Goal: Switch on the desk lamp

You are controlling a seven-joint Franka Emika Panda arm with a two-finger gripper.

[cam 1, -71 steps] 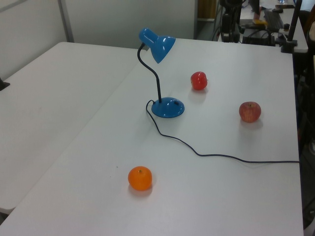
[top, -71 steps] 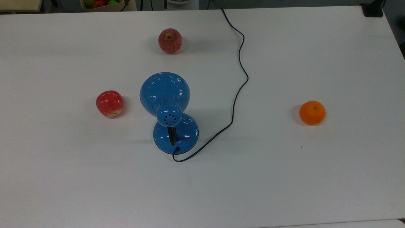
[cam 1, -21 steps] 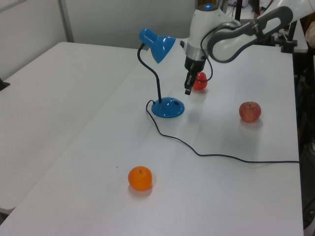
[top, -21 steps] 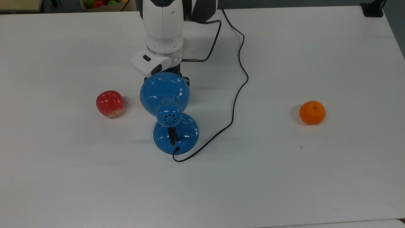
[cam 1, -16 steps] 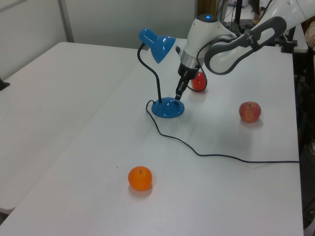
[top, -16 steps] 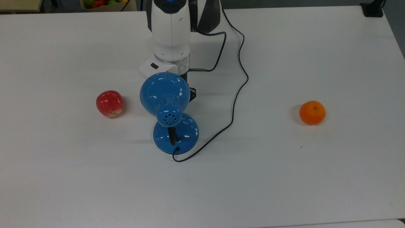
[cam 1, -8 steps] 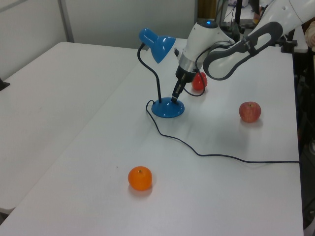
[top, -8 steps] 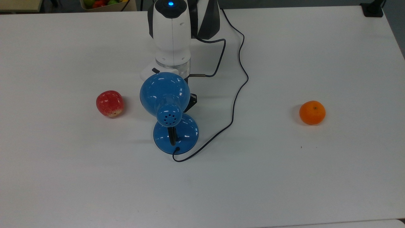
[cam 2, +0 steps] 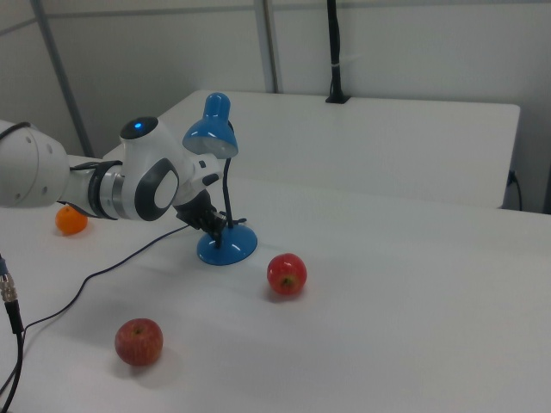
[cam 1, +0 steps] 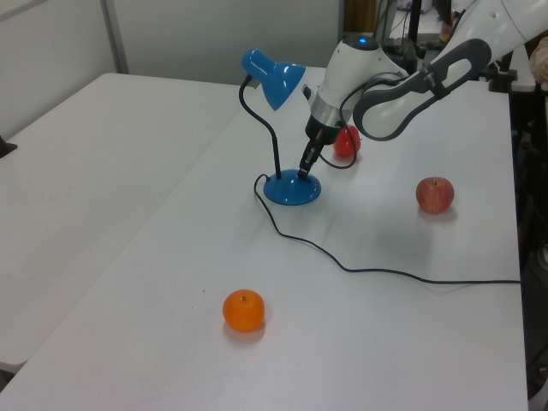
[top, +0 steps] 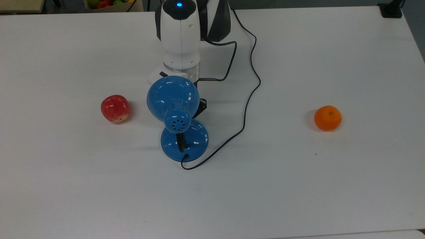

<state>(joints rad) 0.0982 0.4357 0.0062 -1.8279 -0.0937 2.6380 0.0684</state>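
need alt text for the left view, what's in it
A white robot arm reaches down with its gripper at the round base of a blue desk lamp on a white table. Two red apples and an orange lie around it.

The robot arm [cam 1: 402,73] wears glossy white shells with dark grey joint sections, a small blue light glowing on its wrist housing (a black cable loops beside it), tapering to a black gripper [cam 1: 305,163].
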